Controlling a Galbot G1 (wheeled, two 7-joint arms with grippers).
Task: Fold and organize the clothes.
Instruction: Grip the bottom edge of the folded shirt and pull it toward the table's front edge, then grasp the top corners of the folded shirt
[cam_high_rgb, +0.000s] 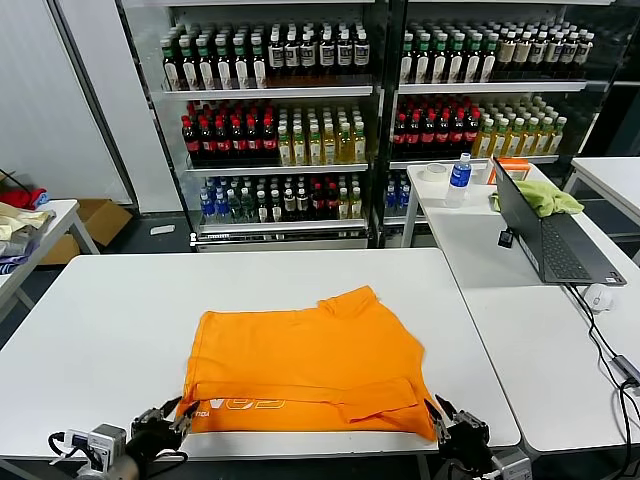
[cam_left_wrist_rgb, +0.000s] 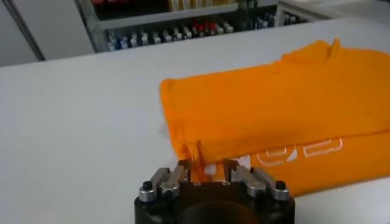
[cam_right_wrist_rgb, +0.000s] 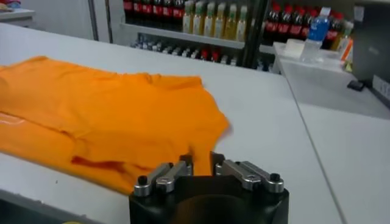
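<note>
The orange T-shirt (cam_high_rgb: 305, 365) lies flat on the white surface (cam_high_rgb: 100, 320), near the front edge, partly folded: its lower part is turned up so a band with white lettering (cam_high_rgb: 245, 405) runs along the near side, and a sleeve and collar point toward the far right. The left claw (cam_high_rgb: 168, 425) sits at the shirt's near left corner; in the left wrist view its fingers (cam_left_wrist_rgb: 183, 170) are partly open by the orange fabric, so it is not clamped on the T-shirt (cam_left_wrist_rgb: 274, 115). The right claw (cam_high_rgb: 450, 428) sits at the near right corner; in the right wrist view its fingers (cam_right_wrist_rgb: 186, 164) are likewise partly open near the shirt's edge (cam_right_wrist_rgb: 109, 122), not gripping the cloth. Both claws are a little above the surface's front edge, well apart, one at each end of the folded band. To the right, a second table (cam_high_rgb: 500, 280) carries an open laptop (cam_high_rgb: 545, 235), a water bottle (cam_high_rgb: 459, 178), a yellow-green cloth (cam_high_rgb: 545, 195) and a mouse (cam_high_rgb: 598, 296). Behind stand coolers (cam_high_rgb: 380, 100) full of bottles. At the far left, a pile of clothes (cam_high_rgb: 20, 215) sits on another table.
</note>
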